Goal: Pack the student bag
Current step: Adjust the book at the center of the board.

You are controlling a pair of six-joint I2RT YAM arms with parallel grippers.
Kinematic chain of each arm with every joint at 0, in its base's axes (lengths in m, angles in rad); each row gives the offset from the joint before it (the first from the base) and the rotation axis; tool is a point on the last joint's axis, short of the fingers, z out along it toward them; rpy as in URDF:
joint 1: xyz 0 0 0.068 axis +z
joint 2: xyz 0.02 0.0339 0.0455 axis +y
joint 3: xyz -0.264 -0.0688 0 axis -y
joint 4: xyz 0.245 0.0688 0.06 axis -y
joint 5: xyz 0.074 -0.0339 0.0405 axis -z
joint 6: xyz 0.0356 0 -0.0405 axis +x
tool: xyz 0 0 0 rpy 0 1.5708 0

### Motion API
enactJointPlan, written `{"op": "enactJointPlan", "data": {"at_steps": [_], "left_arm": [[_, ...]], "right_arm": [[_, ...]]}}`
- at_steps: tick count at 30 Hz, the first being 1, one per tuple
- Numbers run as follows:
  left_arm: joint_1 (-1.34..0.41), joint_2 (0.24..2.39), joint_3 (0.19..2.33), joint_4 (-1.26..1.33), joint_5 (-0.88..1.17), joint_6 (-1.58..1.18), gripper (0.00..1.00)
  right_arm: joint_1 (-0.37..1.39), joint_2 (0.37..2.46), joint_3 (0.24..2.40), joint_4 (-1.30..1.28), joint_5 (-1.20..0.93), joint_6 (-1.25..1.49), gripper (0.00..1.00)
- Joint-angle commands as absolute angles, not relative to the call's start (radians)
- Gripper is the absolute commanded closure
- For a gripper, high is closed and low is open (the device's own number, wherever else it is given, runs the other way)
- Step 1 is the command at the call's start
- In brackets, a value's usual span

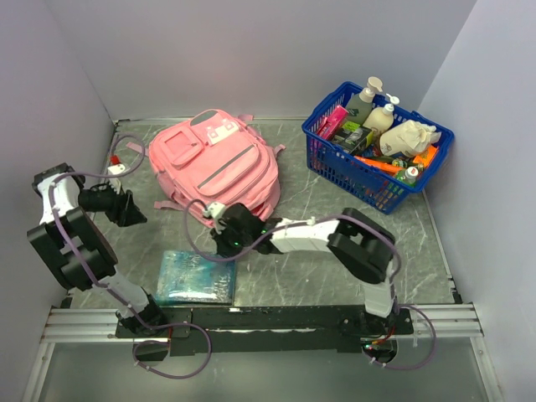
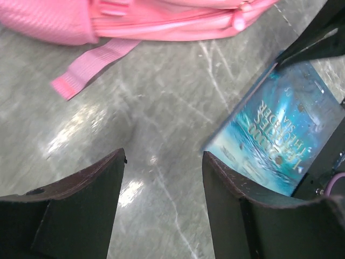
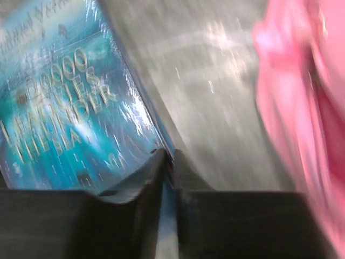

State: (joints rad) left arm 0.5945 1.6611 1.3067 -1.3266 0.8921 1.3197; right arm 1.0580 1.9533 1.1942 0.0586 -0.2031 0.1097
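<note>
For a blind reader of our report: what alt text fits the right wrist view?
The right tool is at the edge of a blue book on a grey marbled table. A pink backpack, blurred, fills the right side.

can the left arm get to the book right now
Probably yes: only bare table lies between the open left end effector and the book; the right end effector is at just one edge.

Blue basket full of bottles
</note>
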Motion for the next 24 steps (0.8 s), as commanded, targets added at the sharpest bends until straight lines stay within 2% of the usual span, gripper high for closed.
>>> {"op": "enactJointPlan", "data": {"at_steps": [1,5,8,12,16,24], "left_arm": [[0.528,1.592,1.273,-1.355,0.901,1.358,0.36],[0.483,1.563,1.24,-1.364,0.855,1.379,0.37],[0.485,1.588,1.227,-1.355,0.77,1.41,0.38],[0.512,1.594,1.128,-1.248,0.618,1.423,0.4],[0.512,1.563,1.013,-1.128,0.502,1.443,0.42],[0.41,1.526,0.858,-1.019,0.481,1.44,0.43]], "right_arm": [[1.066,1.864,0.987,-0.083,-0.003,0.199,1.0],[1.066,1.742,0.887,-0.077,0.058,0.273,1.0],[1.065,1.689,0.913,-0.121,0.129,0.267,1.0],[1.065,1.637,0.934,-0.152,0.167,0.276,0.93],[1.063,1.572,0.873,-0.134,0.126,0.304,1.0],[1.075,1.499,0.785,0.05,-0.067,0.344,1.0]]}}
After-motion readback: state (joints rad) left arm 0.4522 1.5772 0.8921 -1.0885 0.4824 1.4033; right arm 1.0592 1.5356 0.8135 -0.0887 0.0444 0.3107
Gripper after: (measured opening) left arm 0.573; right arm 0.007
